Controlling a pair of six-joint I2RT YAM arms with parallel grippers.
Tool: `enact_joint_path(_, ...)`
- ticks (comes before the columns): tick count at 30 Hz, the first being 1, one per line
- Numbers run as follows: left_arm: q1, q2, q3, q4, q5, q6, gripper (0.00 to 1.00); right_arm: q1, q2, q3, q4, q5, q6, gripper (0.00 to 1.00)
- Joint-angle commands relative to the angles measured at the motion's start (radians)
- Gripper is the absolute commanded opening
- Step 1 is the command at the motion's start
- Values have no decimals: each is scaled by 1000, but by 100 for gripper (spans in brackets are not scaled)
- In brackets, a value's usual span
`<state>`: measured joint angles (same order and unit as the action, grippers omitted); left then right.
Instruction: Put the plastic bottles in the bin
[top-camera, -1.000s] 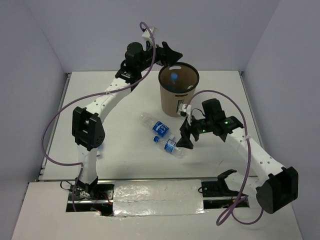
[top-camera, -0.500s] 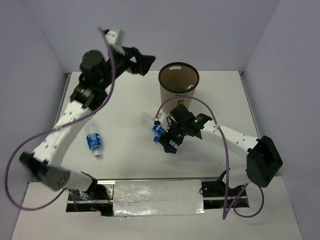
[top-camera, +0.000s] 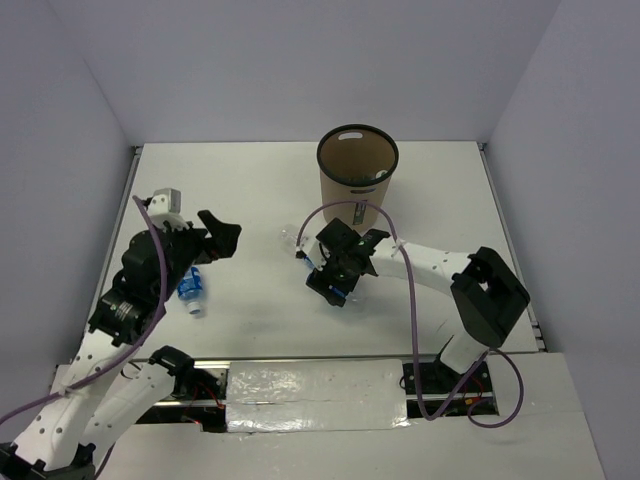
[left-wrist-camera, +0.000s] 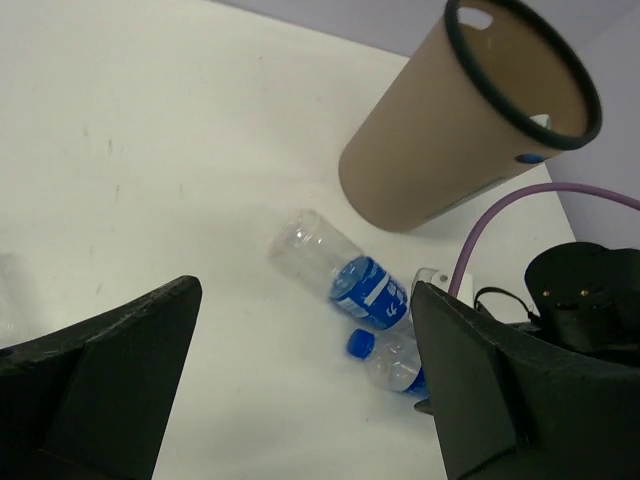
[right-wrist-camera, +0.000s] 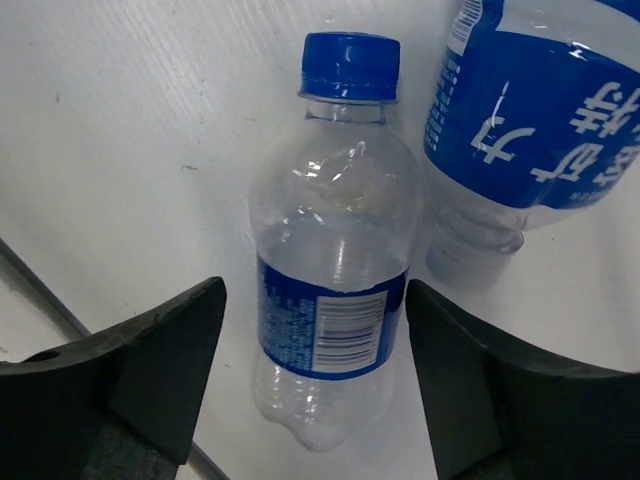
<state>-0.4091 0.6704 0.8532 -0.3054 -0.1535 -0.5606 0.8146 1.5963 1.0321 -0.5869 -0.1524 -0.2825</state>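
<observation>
Right wrist view: right tool (right-wrist-camera: 315, 300) open astride blue-capped bottle (right-wrist-camera: 335, 230) lying on bench (right-wrist-camera: 120, 150) (not gripped); left tool (left-wrist-camera: 307, 290) wide open, empty.

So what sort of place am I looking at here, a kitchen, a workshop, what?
Probably a robotics lab test cell: a bare white table boxed in by plain walls, a left arm and right arm mounted at its near edge, and only props, plastic bottles and a cardboard bin.
</observation>
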Motion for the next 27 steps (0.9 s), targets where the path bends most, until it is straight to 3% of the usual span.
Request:
enact_joint_path(1,4,-93,-37,-43,-83,-116,99,18,27,48,22,22,9,77)
enact_joint_path(5,4,-132,-83,-72,-107,-209,99,44,66,36,30,33,8,67)
enact_joint_path(13,4,-147,-118,-123,-118,-289,99,57,93,-4,45,22,5,63)
enact_joint_path(19,4,-170,-129,-136,-127,-308,99,55,30,0,4,-122,-81,20)
enact_joint_path(27,4,-187,-144,-158,-130,-332,99,-1,-200,130,-117,-375,-341,1)
